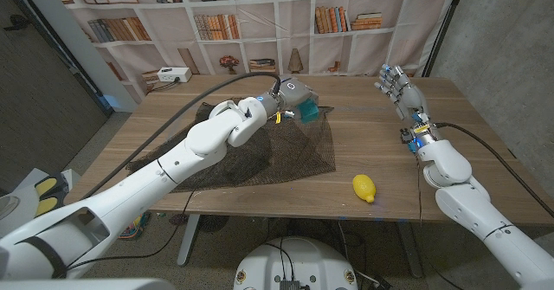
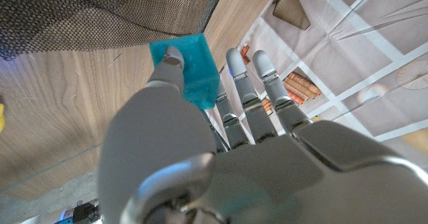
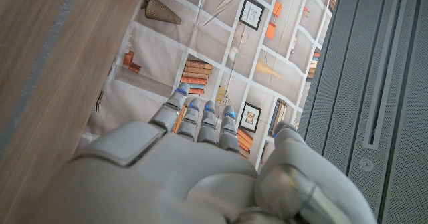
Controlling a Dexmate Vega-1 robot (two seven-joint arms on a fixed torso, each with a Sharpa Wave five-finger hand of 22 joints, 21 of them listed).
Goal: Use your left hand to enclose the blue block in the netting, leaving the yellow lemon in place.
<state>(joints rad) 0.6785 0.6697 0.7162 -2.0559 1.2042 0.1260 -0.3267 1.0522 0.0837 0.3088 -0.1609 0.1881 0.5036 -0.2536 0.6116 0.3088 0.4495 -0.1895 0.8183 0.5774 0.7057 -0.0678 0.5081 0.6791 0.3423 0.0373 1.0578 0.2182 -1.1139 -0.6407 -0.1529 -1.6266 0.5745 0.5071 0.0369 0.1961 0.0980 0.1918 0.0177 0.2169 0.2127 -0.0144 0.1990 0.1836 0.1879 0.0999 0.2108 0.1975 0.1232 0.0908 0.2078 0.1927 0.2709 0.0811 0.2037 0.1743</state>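
The blue block [image 1: 310, 110] is at the far edge of the dark netting [image 1: 260, 156], which lies spread on the wooden table [image 1: 381, 143]. My left hand [image 1: 290, 94] holds the block. In the left wrist view my thumb presses on the blue block [image 2: 194, 70], with the other fingers [image 2: 261, 73] behind it and the netting [image 2: 100, 13] beyond. The yellow lemon [image 1: 364, 188] lies near the table's front edge, right of the netting. My right hand [image 1: 397, 86] is raised over the far right of the table, fingers apart and holding nothing; the right hand [image 3: 200, 164] points at the backdrop.
A black cable [image 1: 195, 93] runs across the table's far left to my left arm. Another cable [image 1: 485, 138] trails along the right side by my right arm. A printed bookshelf backdrop [image 1: 260, 22] stands behind the table.
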